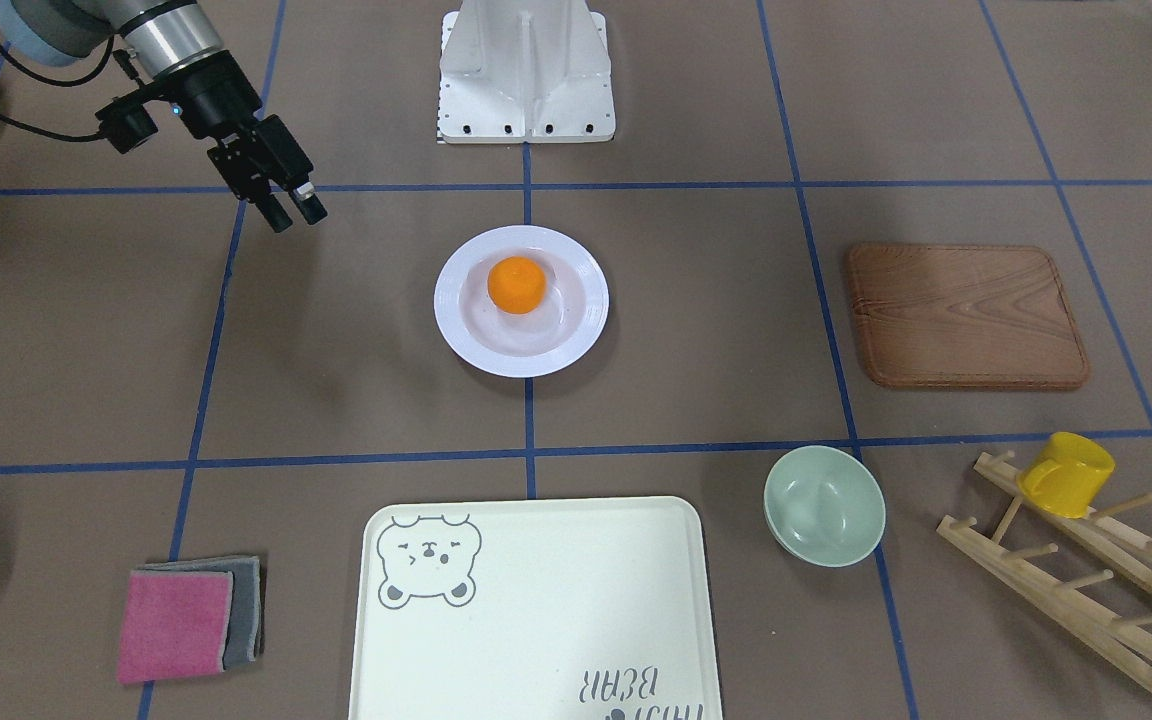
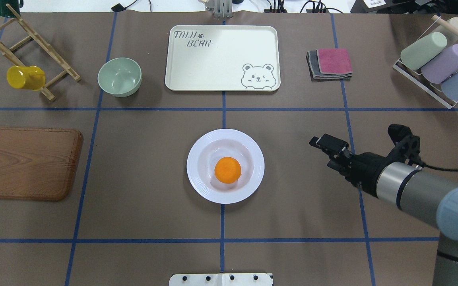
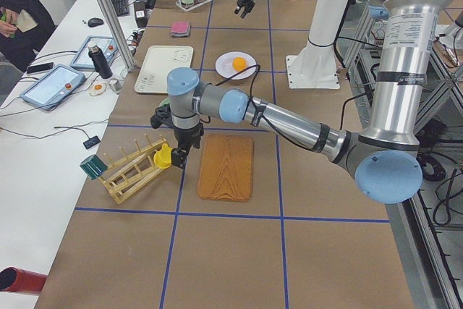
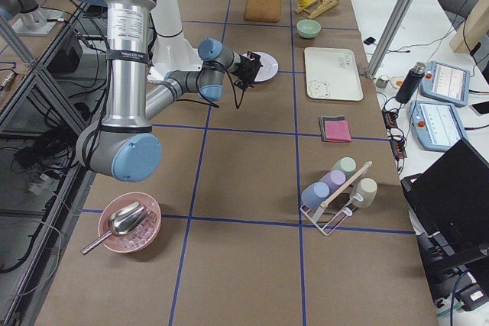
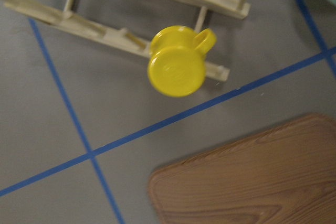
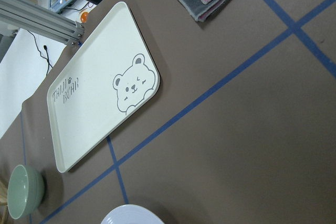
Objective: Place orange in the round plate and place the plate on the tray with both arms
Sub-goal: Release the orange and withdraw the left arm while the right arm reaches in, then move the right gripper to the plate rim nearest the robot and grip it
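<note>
Overhead exterior view shows you the orange [image 2: 228, 170] lying in the round plate [image 2: 197, 167], well apart from the tray [image 2: 221, 59]. The right gripper [image 1: 296, 213] hangs beside the plate, and the left gripper [image 3: 177, 158] hangs near the yellow cup [image 3: 163, 157]. For both, the fingers are apart.

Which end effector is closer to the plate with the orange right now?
Right. The right end effector hovers off the plate's side, on the robot's right. The left end effector is much farther, above the yellow cup on the wooden rack.
</note>
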Available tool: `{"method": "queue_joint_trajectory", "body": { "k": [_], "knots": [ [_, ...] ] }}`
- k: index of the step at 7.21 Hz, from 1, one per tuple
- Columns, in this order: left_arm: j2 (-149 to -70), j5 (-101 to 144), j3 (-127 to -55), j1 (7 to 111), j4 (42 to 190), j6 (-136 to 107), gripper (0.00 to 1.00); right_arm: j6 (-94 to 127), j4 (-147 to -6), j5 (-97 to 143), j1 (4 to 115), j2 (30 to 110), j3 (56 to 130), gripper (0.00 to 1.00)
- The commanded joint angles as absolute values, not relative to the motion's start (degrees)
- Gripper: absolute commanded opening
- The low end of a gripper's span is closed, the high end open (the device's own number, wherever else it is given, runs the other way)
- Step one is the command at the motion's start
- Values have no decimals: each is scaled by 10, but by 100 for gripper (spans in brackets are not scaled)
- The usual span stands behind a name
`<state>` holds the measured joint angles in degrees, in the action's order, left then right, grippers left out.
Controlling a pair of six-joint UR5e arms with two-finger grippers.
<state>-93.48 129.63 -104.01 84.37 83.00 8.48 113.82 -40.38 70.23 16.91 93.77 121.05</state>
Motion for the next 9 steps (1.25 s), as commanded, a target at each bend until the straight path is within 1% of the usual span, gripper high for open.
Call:
{"method": "queue_joint_trajectory", "body": {
  "k": [1,2,3,5,6,8,9],
  "knots": [
    [-892,1337,-1030,889,838,94,99,1249,-403,513,19,930,1195,91],
    [-891,1337,-1029,889,838,94,99,1257,-403,492,6,871,1139,90],
    [-891,1337,-1029,889,838,94,99,1257,-404,490,14,794,1074,85],
    [-890,1337,-1029,889,838,94,99,1257,-429,493,15,767,1058,77],
    [-883,1338,-1030,889,838,95,99,1258,-466,494,17,752,1054,77],
    [-882,1338,-1030,889,839,95,99,1258,-481,515,40,733,1008,77],
    [-882,1338,-1030,889,839,95,99,1258,-481,534,60,714,980,74]
  ]
}}
